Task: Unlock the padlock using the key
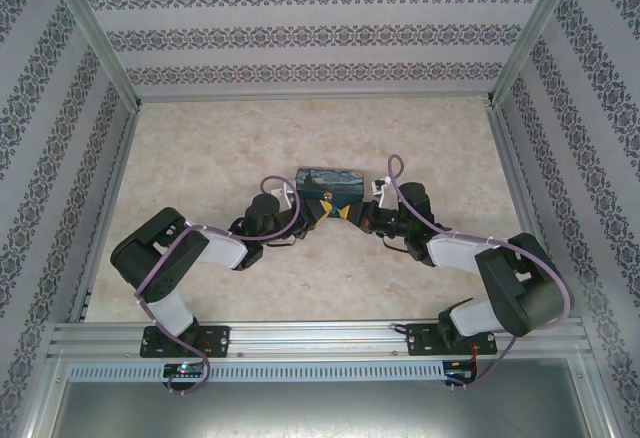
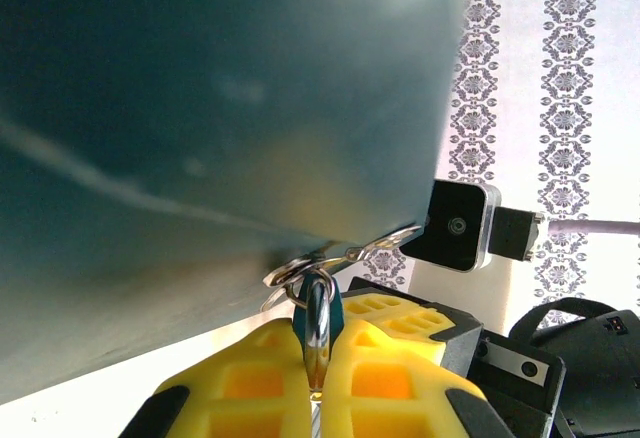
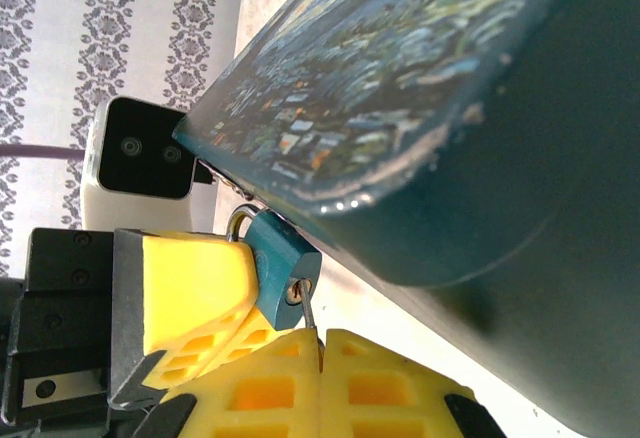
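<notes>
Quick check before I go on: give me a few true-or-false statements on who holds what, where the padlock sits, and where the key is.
1. The right gripper is shut on the key. True.
2. The padlock lies loose on the table, away from the box. False: it sits right at the edge of the painted box, with its shackle up against that edge.
3. The left gripper is shut on the padlock, whose shackle is between its yellow fingers. True.
4. The key is far from the padlock. False: its thin shaft runs from the right gripper's fingers up to the keyhole in the padlock's underside.
</notes>
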You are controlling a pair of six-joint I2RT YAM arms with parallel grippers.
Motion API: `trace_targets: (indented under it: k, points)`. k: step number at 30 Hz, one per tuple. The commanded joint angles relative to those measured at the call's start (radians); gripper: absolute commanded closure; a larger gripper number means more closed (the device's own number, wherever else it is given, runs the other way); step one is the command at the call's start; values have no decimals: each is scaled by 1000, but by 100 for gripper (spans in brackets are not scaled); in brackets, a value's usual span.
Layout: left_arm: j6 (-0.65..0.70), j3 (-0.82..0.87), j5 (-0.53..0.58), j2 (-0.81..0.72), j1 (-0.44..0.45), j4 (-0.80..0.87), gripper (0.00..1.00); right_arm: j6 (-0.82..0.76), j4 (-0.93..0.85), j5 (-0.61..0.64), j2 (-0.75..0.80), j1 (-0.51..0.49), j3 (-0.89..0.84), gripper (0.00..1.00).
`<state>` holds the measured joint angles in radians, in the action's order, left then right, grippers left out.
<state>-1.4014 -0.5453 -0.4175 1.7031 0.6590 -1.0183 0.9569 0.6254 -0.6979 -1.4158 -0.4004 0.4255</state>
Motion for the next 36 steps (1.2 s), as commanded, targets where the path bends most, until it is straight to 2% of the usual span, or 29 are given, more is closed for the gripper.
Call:
trace_targets:
  k: [1, 15, 20, 23, 27, 36]
  points:
    - [-10, -27, -93, -6, 22, -105, 100, -82, 14, -63, -9, 3, 20, 100]
    - [-5, -24, -115, -21, 22, -104, 100, -70, 38, -72, -82, 40, 82, 100]
    - [-2, -26, -125, -23, 22, -104, 100, -57, 59, -177, -97, 40, 118, 100]
    - [2, -25, -126, -25, 22, -99, 100, -80, 8, -149, -85, 57, 117, 100]
    - [10, -21, -119, -26, 22, -91, 100, -25, 48, -130, -117, 90, 92, 100]
    - [27, -10, -111, -31, 22, -68, 100, -10, 58, -154, -87, 69, 88, 100]
